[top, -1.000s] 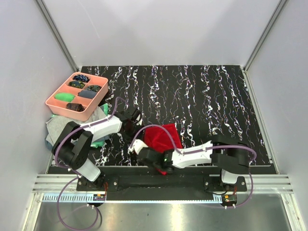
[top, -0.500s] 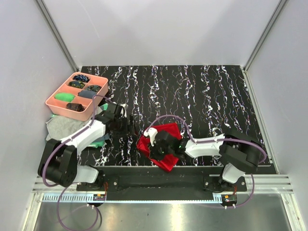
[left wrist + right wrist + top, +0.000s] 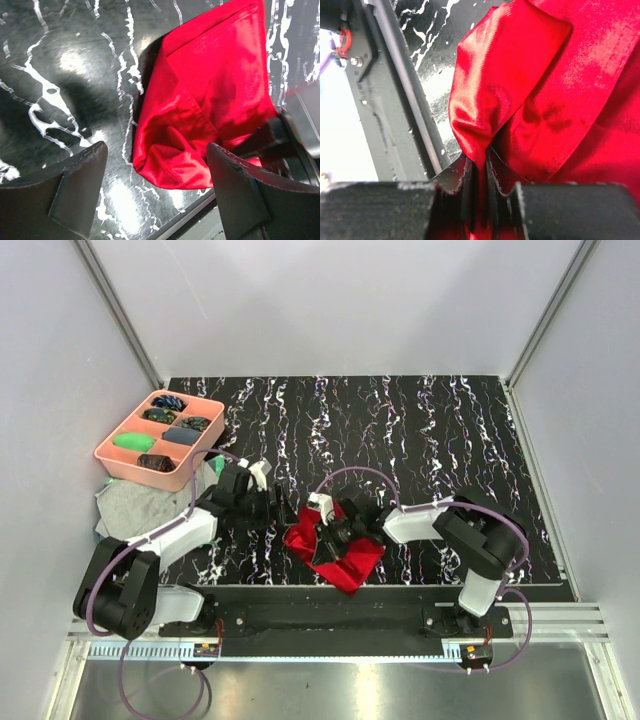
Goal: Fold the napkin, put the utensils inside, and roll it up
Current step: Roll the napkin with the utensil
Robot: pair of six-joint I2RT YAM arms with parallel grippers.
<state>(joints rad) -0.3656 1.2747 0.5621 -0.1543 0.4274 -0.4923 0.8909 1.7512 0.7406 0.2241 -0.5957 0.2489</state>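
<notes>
The red napkin (image 3: 340,545) lay crumpled near the front edge of the black marbled table (image 3: 440,430), and the right gripper (image 3: 479,187) was clamped on a raised fold of it. The left gripper (image 3: 155,190) hung just left of the cloth, fingers spread wide, apparently touching nothing. No utensils could be made out.

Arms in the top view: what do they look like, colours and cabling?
Both arms are built of white link shells with black joints and black grippers: left gripper, right gripper. A purple cable loops along each arm to its base. The wrist views show dark, matte fingers with worn edges.
</notes>
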